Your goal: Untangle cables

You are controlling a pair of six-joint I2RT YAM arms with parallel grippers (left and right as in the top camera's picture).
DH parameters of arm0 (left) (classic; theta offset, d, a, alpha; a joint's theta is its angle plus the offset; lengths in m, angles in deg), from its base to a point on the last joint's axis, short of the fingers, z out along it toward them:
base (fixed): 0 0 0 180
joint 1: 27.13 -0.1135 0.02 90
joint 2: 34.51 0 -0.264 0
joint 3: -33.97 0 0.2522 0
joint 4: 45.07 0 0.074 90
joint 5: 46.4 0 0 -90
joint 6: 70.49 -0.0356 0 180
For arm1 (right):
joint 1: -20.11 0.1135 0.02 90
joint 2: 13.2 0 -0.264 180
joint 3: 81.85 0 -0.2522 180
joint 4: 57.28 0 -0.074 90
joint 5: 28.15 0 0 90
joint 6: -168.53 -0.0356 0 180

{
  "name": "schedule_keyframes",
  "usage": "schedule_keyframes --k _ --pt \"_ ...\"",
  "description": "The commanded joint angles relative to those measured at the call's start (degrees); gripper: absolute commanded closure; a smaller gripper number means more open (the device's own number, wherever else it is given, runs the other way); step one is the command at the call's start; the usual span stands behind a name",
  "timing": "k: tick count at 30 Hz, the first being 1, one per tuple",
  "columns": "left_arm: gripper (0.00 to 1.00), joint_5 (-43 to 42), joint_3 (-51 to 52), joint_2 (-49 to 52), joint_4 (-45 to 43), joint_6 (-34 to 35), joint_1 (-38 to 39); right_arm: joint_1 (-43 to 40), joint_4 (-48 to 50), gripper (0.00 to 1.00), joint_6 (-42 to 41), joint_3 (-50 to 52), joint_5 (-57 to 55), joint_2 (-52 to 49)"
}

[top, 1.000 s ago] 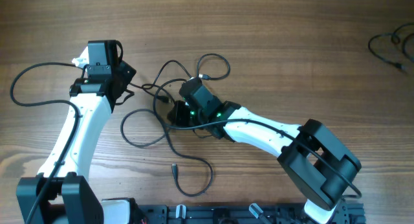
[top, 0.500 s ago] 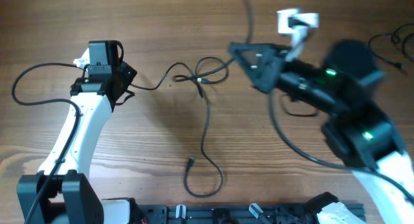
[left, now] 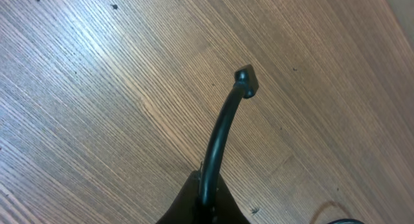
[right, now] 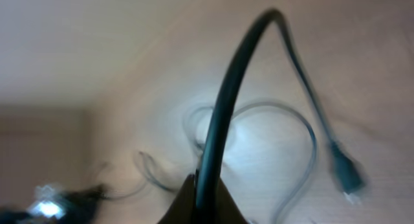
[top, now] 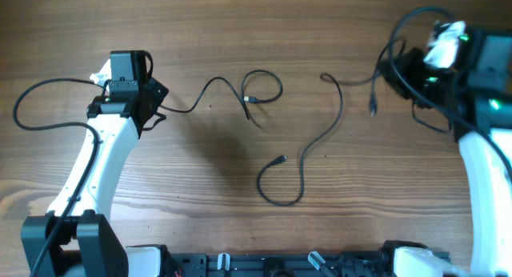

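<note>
Two thin black cables lie apart on the wooden table. One cable (top: pixel 260 78) runs from my left gripper (top: pixel 158 110) rightward into a small loop. In the left wrist view the left gripper (left: pixel 207 201) is shut on this cable (left: pixel 220 136), and its plug end (left: pixel 246 81) sticks out well above the wood. The other cable (top: pixel 324 137) snakes from my right gripper (top: pixel 392 73) at the far right down to a curl near the table's middle. In the blurred right wrist view the right gripper (right: pixel 207 198) is shut on that cable (right: pixel 226 101), whose short end with a plug (right: pixel 346 175) hangs free.
The left arm's thick wire (top: pixel 36 97) arcs over the table's left side. The right arm (top: pixel 480 149) and its wires fill the upper right corner. A black rail (top: pixel 280 265) runs along the front edge.
The right arm swung from the middle clump up and to the far right, dragging one cable out of the tangle. The clump came apart into two cables. The left arm stayed put.
</note>
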State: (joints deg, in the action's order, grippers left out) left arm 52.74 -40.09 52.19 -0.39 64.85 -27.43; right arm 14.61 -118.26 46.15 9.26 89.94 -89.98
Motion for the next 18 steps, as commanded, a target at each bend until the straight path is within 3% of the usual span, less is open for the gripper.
schedule_keyframes --k 1,2,6,12,18 --pt "0.96 0.98 -0.04 0.48 0.00 0.09 -0.24 3.82 -6.43 0.81 12.31 0.20 -3.45 -13.42" --pt "0.96 0.98 -0.04 0.48 0.02 0.07 -0.24 5.16 -7.02 0.68 13.70 0.20 -3.45 -17.20" --pt "0.96 0.98 -0.04 0.48 0.24 0.07 -0.24 6.40 -7.23 0.42 14.36 0.20 -4.83 -21.57" --pt "0.96 0.94 -0.02 0.48 0.68 0.09 -0.20 9.92 -8.28 0.30 14.86 4.72 -13.00 -21.62" --pt "0.96 0.96 -0.02 0.48 1.51 0.09 -0.20 11.28 9.01 0.42 6.38 18.38 -13.46 -21.73"
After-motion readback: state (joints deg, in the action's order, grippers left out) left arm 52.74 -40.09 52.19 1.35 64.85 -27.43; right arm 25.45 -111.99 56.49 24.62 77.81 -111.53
